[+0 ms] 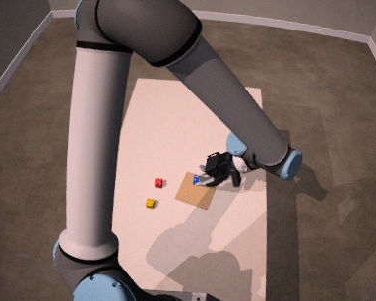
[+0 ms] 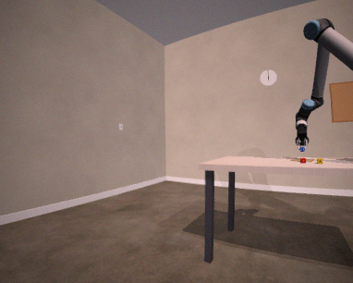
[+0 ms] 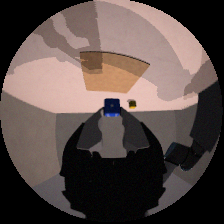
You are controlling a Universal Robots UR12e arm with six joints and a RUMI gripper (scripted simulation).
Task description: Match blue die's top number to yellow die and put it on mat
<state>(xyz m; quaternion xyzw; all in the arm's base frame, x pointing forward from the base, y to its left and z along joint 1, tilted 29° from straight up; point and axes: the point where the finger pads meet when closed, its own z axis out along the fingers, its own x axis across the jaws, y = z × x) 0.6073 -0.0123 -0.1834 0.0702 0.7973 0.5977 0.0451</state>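
My gripper point(image 1: 200, 181) point(image 2: 302, 149) point(image 3: 111, 107) is shut on the blue die point(image 1: 196, 180) point(image 2: 302, 149) point(image 3: 111, 107) and holds it in the air above the table. In the top view the die shows over the upper right part of the brown mat point(image 1: 194, 197) point(image 3: 112, 77). The yellow die point(image 1: 150, 202) point(image 2: 320, 161) point(image 3: 132, 104) sits flat on the table left of the mat. The red die point(image 1: 158, 182) point(image 2: 303, 160) sits flat just behind it. The dice's top numbers are too small to read.
The pale table point(image 1: 184, 123) point(image 2: 247, 164) stands on dark legs in a bare room. The arm's long links point(image 1: 223, 98) reach over the table from the near left. A clock point(image 2: 268, 77) and a cork board point(image 2: 347, 101) hang on the far wall.
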